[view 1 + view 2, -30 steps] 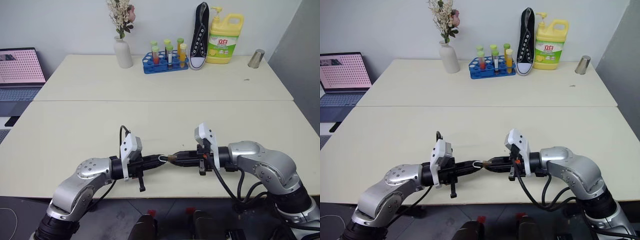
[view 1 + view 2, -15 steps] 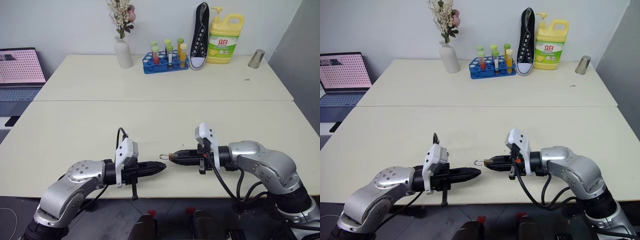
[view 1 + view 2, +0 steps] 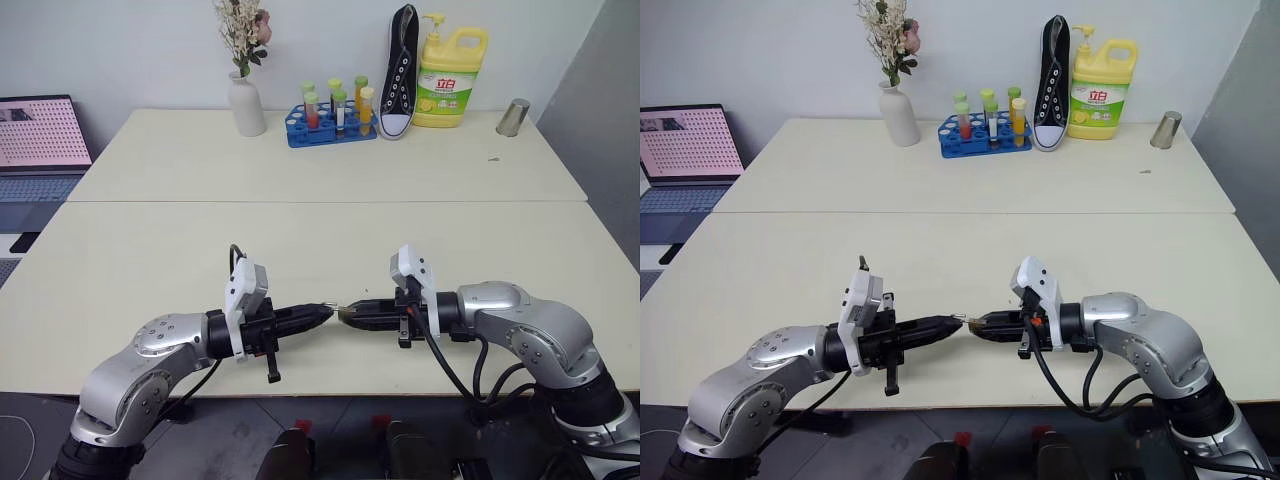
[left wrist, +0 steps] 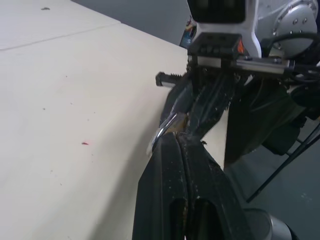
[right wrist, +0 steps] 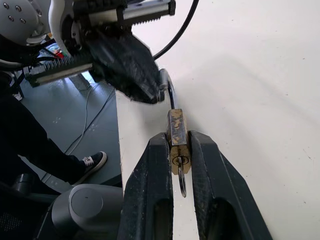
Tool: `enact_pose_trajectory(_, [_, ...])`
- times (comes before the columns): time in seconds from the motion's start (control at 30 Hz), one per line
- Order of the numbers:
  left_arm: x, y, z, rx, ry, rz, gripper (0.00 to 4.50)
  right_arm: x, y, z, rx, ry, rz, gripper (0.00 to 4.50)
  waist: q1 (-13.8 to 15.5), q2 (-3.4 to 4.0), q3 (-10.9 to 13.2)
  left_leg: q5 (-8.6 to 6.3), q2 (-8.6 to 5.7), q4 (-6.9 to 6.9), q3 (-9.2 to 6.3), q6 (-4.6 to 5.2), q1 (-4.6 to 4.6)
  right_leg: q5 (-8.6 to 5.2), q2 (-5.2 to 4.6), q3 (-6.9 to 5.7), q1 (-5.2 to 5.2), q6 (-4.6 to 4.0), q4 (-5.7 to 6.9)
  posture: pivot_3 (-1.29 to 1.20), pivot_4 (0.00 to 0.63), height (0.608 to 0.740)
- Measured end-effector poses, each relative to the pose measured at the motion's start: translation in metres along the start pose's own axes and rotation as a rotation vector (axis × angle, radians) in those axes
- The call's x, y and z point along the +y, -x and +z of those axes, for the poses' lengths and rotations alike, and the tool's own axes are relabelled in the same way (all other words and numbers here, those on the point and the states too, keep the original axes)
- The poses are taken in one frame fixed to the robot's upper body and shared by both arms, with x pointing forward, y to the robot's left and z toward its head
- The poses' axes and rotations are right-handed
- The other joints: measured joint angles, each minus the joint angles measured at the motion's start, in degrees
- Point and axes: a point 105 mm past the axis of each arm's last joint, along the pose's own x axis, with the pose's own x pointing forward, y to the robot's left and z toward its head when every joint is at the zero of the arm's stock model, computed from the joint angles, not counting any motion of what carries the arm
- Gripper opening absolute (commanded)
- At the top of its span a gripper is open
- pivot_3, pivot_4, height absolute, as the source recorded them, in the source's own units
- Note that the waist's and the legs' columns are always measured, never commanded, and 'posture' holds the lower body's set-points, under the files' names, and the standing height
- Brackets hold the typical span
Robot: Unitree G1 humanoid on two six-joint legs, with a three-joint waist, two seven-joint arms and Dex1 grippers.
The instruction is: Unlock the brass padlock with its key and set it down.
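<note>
Left claw (image 3: 328, 311) | back at shackle, tips together, after drawing off half a second ago | right claw (image 5: 179, 150) clamped on brass padlock (image 5: 177, 139) above desk (image 3: 300, 250) | key (image 5: 182, 182) in keyhole | shackle seemingly unreleased

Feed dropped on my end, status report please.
Right gripper shut on brass padlock, key in its keyhole. Left gripper shut, tips at the shackle. Nothing in the way.

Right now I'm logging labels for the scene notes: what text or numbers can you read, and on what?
Yellow detergent bottle: a red logo with two characters on its label, too small to read surely.
Laptop screen: a pink dotted pattern, no readable text.
No other text is legible.
</note>
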Motion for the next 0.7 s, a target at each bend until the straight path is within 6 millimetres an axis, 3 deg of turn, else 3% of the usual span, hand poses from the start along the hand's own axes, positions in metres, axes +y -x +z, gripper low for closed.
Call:
enact_pose_trajectory(0.27, [0.0, 0.001, -0.001, 0.02, -0.026, 0.007, 0.0, 0.0, 0.0, -0.001, 0.002, -0.003, 0.004, 0.15, 0.0, 0.0, 0.0, 0.0, 0.0, 0.0, 0.01, 0.0, 0.0, 0.0, 0.0, 0.0, 0.0, 0.0, 0.0, 0.0, 0.15, 0.74])
enact_pose_trajectory(0.4, [0.005, 0.011, -0.009, 0.121, -0.189, 0.053, 0.0, -0.001, 0.0, -0.002, 0.004, -0.009, 0.003, 0.15, -0.04, 0.0, 0.0, 0.0, 0.01, -0.03, 0.04, 0.0, 0.01, 0.0, 0.01, 0.02, -0.01, -0.01, -0.01, 0.0, 0.15, 0.74])
enact_pose_trajectory(0.47, [0.004, 0.017, -0.018, 0.184, -0.382, 0.03, 0.0, -0.002, -0.001, -0.003, 0.005, -0.021, 0.003, 0.15, 0.01, 0.01, 0.0, 0.0, 0.0, -0.04, 0.07, -0.02, 0.01, 0.0, 0.0, 0.03, 0.0, -0.03, -0.04, 0.0, 0.15, 0.74])
enact_pose_trajectory(0.57, [0.015, 0.031, -0.04, 0.276, -0.71, 0.016, 0.84, -0.006, -0.002, -0.007, 0.023, -0.072, -0.001, 0.15, 0.21, 0.06, 0.02, 0.0, 0.02, -0.09, 0.07, -0.02, -0.01, 0.02, -0.01, 0.03, -0.02, -0.15, -0.12, 0.0, 0.15, 0.74])
enact_pose_trajectory(0.7, [0.021, 0.039, -0.047, 0.275, -0.875, 0.015, 2.12, -0.012, -0.009, -0.008, 0.053, -0.122, 0.01, 0.15, 0.2, 0.06, 0.03, 0.0, 0.0, -0.07, 0.05, 0.0, -0.07, 0.02, -0.05, 0.02, -0.05, -0.14, -0.17, 0.0, 0.15, 0.74])
